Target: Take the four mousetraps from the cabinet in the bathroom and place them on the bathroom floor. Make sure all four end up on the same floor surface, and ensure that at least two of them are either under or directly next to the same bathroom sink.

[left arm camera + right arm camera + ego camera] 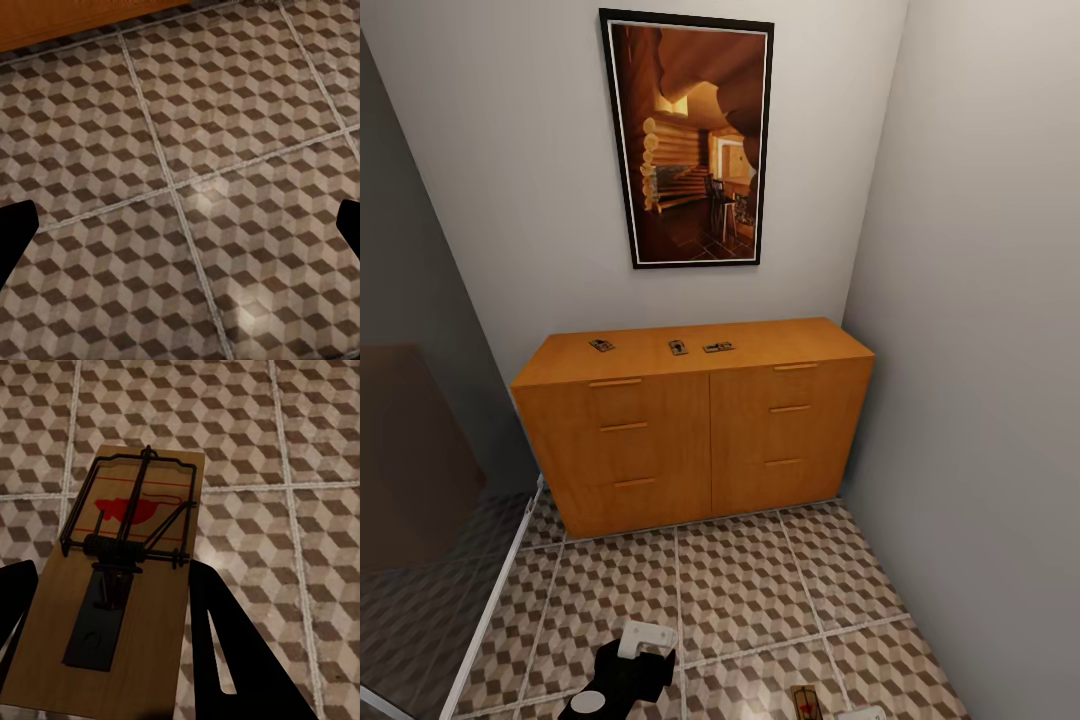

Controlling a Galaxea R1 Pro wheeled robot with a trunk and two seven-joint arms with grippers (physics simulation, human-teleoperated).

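On my head camera the left gripper [643, 640] sits low over the bathroom floor [740, 580], a dark wrist with a pale tip. Through its wrist camera I see its fingers [15, 240] as two dark wedges at opposite edges of the frame, spread wide with nothing but cube-patterned tile between them, and the foot of the cabinet [67, 19] ahead.

Beyond both grippers the orange-brown cabinet [695, 440] stands against the grey wall, drawers shut. Three mousetraps lie on its top, well apart from either gripper: the left mousetrap [601, 345], the middle mousetrap [678, 348] and the right mousetrap [718, 347], the last two near each other. Above hangs a framed picture [687, 138] of a log-cabin interior; I can read no writing on it.

To the right, the right gripper [860, 713] barely shows at the bottom edge of my head view, the fourth mousetrap [805, 701] just beside it. In the right wrist camera that fourth mousetrap [124, 577] sits between the dark fingers [225, 652], clamped, above the tiles. Its board carries a red mouse-shaped mark and red lines, with no legible brand.
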